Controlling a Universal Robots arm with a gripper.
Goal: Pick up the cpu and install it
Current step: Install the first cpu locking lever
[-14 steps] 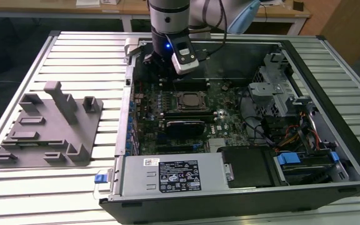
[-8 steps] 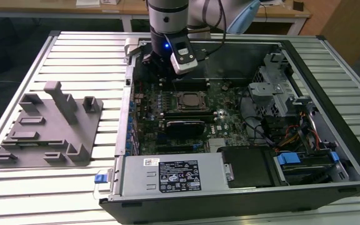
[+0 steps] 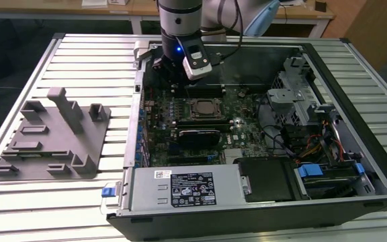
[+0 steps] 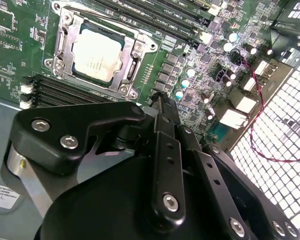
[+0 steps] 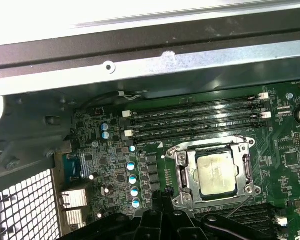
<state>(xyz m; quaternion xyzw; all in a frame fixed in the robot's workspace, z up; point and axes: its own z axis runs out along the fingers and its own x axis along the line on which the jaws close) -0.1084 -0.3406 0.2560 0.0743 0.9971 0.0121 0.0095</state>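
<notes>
The cpu [image 3: 202, 107] is a silver-topped square chip lying flat inside the metal-framed socket [image 4: 65, 40] on the green motherboard of the open computer case. It appears in both wrist views, as the cpu [image 4: 99, 56] and the cpu [image 5: 216, 172]. My gripper [image 3: 173, 80] hangs over the board toward the case's back wall, a short way from the socket and apart from the chip. Its black fingers [image 4: 160, 107] come together at one tip [image 5: 165, 194], shut with nothing between them.
Memory slots [image 5: 190, 120] run beside the socket. A power supply [image 3: 187, 189] fills the case's near end, and a drive cage [image 3: 294, 96] with cables stands at the exterior view's right. A grey fixture block [image 3: 52, 136] lies on the slatted table at the exterior view's left.
</notes>
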